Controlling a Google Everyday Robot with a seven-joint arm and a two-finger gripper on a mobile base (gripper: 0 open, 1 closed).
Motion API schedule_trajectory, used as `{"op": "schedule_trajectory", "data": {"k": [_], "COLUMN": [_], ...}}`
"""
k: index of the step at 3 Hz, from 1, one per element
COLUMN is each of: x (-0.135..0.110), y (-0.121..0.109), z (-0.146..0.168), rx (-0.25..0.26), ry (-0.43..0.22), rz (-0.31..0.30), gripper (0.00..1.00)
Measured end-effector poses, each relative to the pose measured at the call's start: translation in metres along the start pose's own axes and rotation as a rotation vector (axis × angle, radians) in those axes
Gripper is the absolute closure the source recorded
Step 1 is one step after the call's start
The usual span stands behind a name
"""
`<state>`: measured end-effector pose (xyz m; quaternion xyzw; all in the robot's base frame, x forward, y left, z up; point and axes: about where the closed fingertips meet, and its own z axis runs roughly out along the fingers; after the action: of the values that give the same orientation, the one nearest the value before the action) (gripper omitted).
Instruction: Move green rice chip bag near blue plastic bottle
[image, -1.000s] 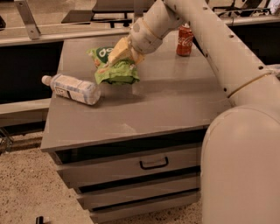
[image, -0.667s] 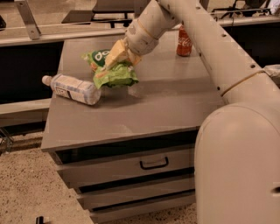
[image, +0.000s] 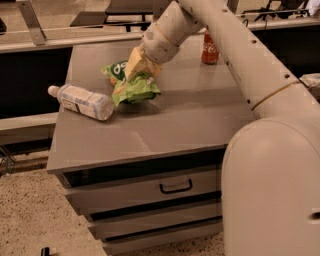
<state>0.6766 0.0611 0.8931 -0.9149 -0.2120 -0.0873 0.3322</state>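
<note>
Pincer (image: 136, 64) seemingly releases green rice chip bag (image: 135, 89) just beside lying blue plastic bottle (image: 82, 101) on tabletop (image: 190, 117).

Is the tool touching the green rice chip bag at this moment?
Touching. The camera view shows the tool touching the upper part of the green rice chip bag, above the cabinet top, with no gap between them.

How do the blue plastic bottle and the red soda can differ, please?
The blue plastic bottle lies on its side at the left; the red soda can stands upright at the back. The bottle is clear, the can red. Both flank the gripper, opening on the green rice chip bag.
</note>
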Motion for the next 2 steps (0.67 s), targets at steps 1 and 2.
{"op": "schedule_trajectory", "data": {"k": [1,2], "x": [0.0017,0.0030], "y": [-0.0007,-0.0012], "z": [0.0035,0.0062], "rx": [0.003,0.005], "ry": [0.001,0.002], "rz": [-0.001,-0.001], "gripper": [0.07,0.00]}}
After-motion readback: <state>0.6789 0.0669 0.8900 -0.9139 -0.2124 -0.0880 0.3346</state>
